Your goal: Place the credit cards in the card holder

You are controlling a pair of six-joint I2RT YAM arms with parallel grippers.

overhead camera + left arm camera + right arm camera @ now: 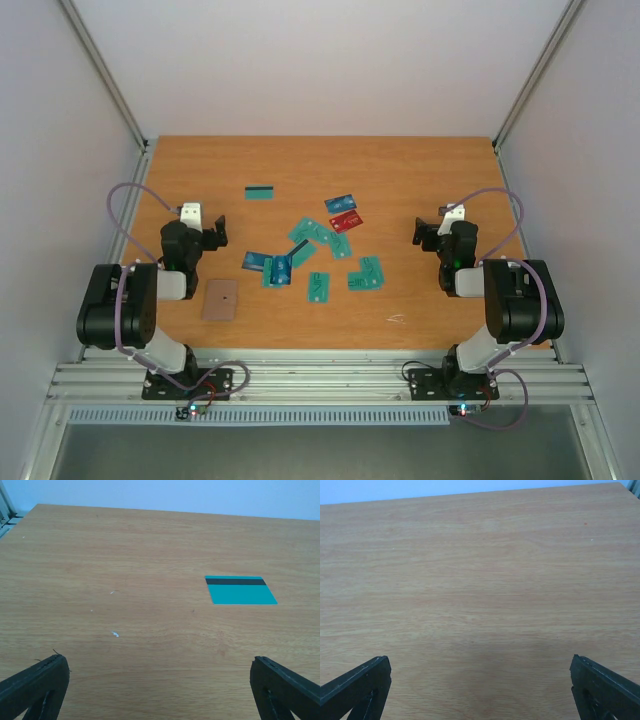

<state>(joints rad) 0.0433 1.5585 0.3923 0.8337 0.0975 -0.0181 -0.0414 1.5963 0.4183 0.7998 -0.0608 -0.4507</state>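
Several credit cards [318, 252], mostly teal with a few blue and one red [346, 220], lie scattered on the middle of the wooden table. One teal card with a dark stripe [260, 193] lies apart at the back; it also shows in the left wrist view [240, 590]. The brownish-tan card holder [221, 299] lies flat near the front left. My left gripper [216, 232] is open and empty, above bare wood left of the cards. My right gripper [424, 232] is open and empty, right of the cards. The right wrist view shows only bare table.
The wooden table [450, 180] is enclosed by white walls at the back and sides. A metal rail [320, 380] runs along the near edge where both arm bases stand. A small white scrap [396, 319] lies near the front right.
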